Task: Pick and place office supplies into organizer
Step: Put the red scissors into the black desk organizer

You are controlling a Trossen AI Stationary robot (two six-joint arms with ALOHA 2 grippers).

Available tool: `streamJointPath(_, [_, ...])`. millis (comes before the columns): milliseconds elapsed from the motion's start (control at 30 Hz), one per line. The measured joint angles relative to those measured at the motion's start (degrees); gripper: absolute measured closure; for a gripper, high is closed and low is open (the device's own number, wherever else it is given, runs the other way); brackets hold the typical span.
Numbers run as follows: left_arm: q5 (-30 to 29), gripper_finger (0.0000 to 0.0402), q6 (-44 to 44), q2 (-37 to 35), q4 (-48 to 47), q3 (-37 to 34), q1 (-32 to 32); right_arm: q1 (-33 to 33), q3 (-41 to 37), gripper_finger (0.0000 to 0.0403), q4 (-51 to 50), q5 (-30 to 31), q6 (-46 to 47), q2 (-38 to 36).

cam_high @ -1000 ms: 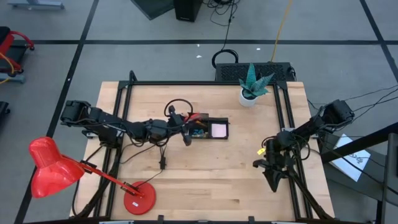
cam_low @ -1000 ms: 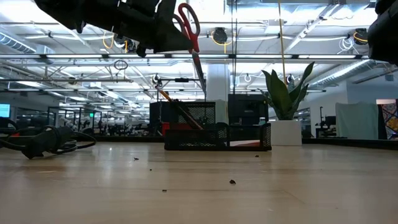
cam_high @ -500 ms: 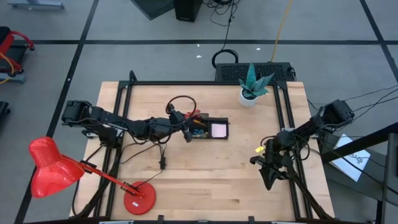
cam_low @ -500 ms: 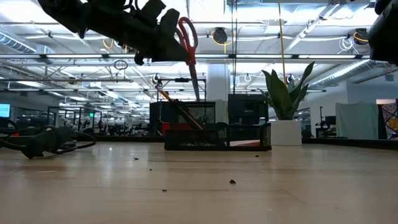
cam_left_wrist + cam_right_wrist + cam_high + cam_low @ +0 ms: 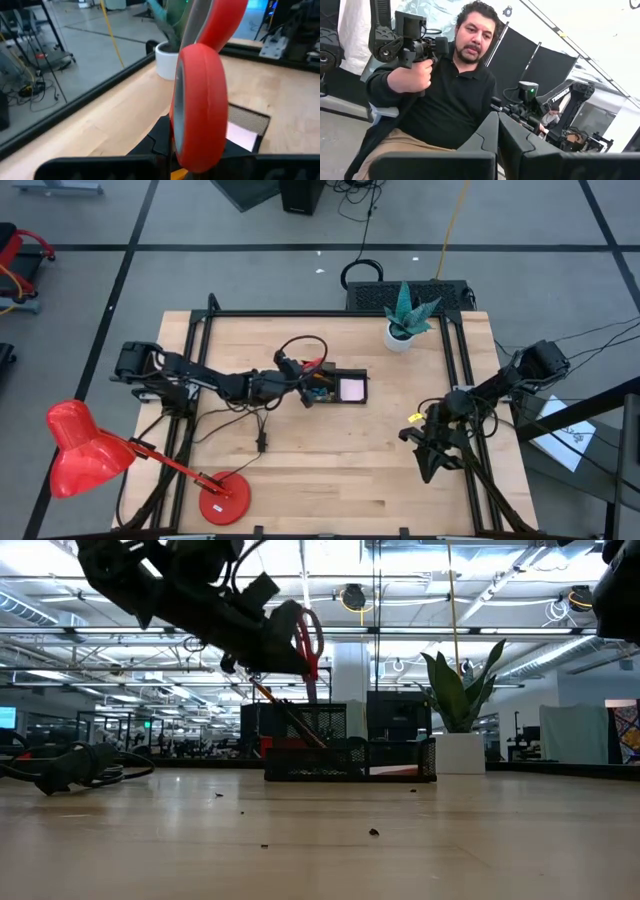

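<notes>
Red-handled scissors point(image 5: 305, 640) pinched in left fingers point(image 5: 272, 632) over organizer point(image 5: 350, 757); right fingers point(image 5: 497, 137) closed.

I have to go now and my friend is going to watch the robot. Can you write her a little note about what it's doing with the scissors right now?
Left end effector: shut on the red-handled scissors, held above the organizer's taller compartment, blades pointing down toward it.
Right end effector: shut, holding nothing, waiting off to the table's right side.
In the organizer already: an orange pencil leaning in the tall compartment and the pink sticky-note pad in the low flat one.
Done: scissors picked up and carried over.
Left: lower the scissors into the tall compartment and let go. I see no other supplies loose on the table.
</notes>
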Motion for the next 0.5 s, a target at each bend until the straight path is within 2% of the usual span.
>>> streamJointPath(500, [2.6,0.0363,-0.3,1.2,-1.4,0.0,3.9,0.0,0.0,0.0403,-0.3,0.0,-0.3,0.0])
